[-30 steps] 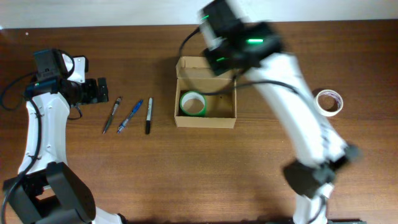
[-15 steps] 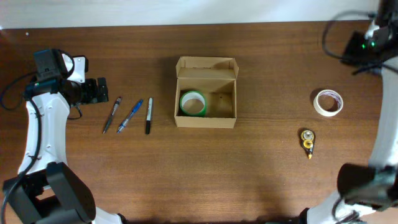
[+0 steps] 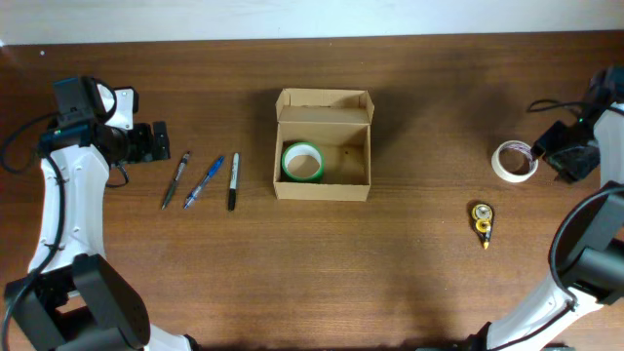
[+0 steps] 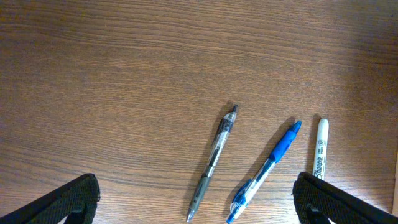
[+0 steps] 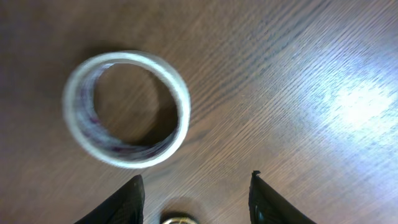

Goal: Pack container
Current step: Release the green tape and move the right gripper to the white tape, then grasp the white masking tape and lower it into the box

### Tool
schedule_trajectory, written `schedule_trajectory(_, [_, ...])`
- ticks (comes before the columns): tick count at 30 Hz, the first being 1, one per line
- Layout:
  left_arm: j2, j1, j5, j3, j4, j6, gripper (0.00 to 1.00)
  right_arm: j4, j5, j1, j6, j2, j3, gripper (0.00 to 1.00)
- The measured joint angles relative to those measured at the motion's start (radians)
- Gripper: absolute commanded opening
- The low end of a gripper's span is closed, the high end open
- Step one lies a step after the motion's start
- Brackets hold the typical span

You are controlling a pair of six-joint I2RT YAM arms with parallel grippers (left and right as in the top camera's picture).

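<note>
Your R gripper point(image 5: 194, 186) hangs just beside the white tape roll point(image 5: 127, 109), fingers apart, nothing held. L gripper point(image 4: 196, 190) spread wide above the pens point(image 4: 266, 168). Container point(image 3: 322, 191) sits mid-table, lid open (green tape roll point(image 3: 301, 162) inside, left side).

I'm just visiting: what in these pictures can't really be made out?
Yellow object: too small overhead to identify; cut off by the bottom edge in the right wrist view.
White tape roll: blurred in the right wrist view, markings unreadable.
Marker: lower end hidden behind the left gripper, left wrist view.
</note>
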Motion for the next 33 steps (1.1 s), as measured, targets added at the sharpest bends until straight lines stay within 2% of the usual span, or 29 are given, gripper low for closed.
schedule_trajectory(9, [0.0, 0.0, 0.0, 0.0, 0.0, 0.0, 0.99, 0.221, -0.016, -0.013, 0.007, 0.042, -0.186, 0.56])
schedule_trajectory(15, [0.0, 0.0, 0.0, 0.0, 0.0, 0.0, 0.99, 0.302, -0.021, -0.014, 0.006, 0.05, -0.26, 0.56])
schedule_trajectory(16, [0.0, 0.0, 0.0, 0.001, 0.0, 0.0, 0.99, 0.303, -0.021, -0.014, 0.006, 0.049, -0.261, 0.52])
schedule_trajectory(20, [0.0, 0.0, 0.0, 0.001, 0.0, 0.0, 0.99, 0.309, -0.017, -0.014, 0.003, 0.048, -0.263, 0.14])
schedule_trajectory(22, [0.0, 0.0, 0.0, 0.001, 0.0, 0.0, 0.99, 0.311, -0.024, -0.015, 0.006, 0.048, -0.263, 0.05])
schedule_trajectory(26, [0.0, 0.0, 0.0, 0.001, 0.0, 0.0, 0.99, 0.29, -0.076, -0.02, -0.01, 0.048, -0.257, 0.04])
schedule_trajectory(33, [0.0, 0.0, 0.0, 0.001, 0.0, 0.0, 0.99, 0.11, -0.161, 0.03, -0.066, 0.023, -0.178, 0.04])
